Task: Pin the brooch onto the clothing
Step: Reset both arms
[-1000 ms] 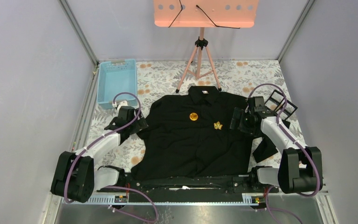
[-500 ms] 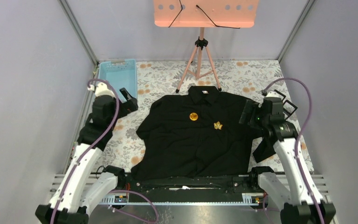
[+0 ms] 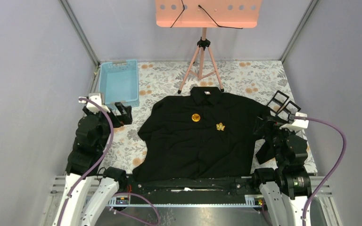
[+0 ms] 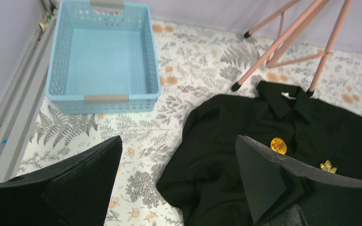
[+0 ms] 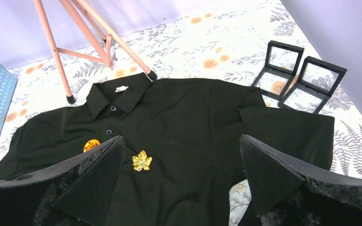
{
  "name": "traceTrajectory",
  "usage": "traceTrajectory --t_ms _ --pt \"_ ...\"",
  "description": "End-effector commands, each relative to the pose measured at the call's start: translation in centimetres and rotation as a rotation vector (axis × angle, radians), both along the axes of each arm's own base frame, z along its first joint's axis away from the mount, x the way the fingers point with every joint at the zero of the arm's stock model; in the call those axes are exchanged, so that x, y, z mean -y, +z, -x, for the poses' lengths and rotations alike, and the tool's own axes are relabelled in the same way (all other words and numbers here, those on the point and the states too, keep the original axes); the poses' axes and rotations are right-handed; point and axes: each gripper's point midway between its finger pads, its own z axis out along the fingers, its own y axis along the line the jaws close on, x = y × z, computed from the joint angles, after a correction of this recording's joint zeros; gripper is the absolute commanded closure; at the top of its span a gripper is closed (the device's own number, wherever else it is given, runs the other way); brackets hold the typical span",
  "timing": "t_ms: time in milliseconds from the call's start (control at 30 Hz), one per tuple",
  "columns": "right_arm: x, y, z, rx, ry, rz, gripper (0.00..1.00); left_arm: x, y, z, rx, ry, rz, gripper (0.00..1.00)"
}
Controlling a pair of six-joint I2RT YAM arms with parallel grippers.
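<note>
We find the clothing (image 3: 198, 146) spread flat at the centre of the tabletop (image 3: 169, 75), collar toward the far wall. A round brooch (image 3: 195, 117) and a leaf brooch (image 3: 220, 126) sit on its chest. The left end effector (image 3: 121, 111) hangs wide open and empty beside the left sleeve edge, near the blue basket (image 3: 102, 87). The right end effector (image 3: 264, 125) hangs wide open and empty at the right sleeve edge, near two display cases (image 3: 283, 104).

Shirt (image 3: 198, 141) open from above, tripod legs (image 3: 189, 70) behind collar, basket (image 4: 106, 98) far left, 2 cases (image 5: 300, 75) right
</note>
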Motion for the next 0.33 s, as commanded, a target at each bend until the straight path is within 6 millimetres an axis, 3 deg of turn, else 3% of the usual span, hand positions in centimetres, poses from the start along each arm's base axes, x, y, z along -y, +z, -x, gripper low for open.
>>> traceTrajectory --t_ms 0,300 --pt "1.12 1.71 0.18 0.094 -0.054 0.026 0.0 0.49 -0.68 -0.46 0.047 -0.03 -0.006 0.01" --pt "1.23 1.57 0.31 0.074 -0.059 0.027 0.0 -0.06 -0.51 0.02 0.058 -0.005 -0.004 0.01"
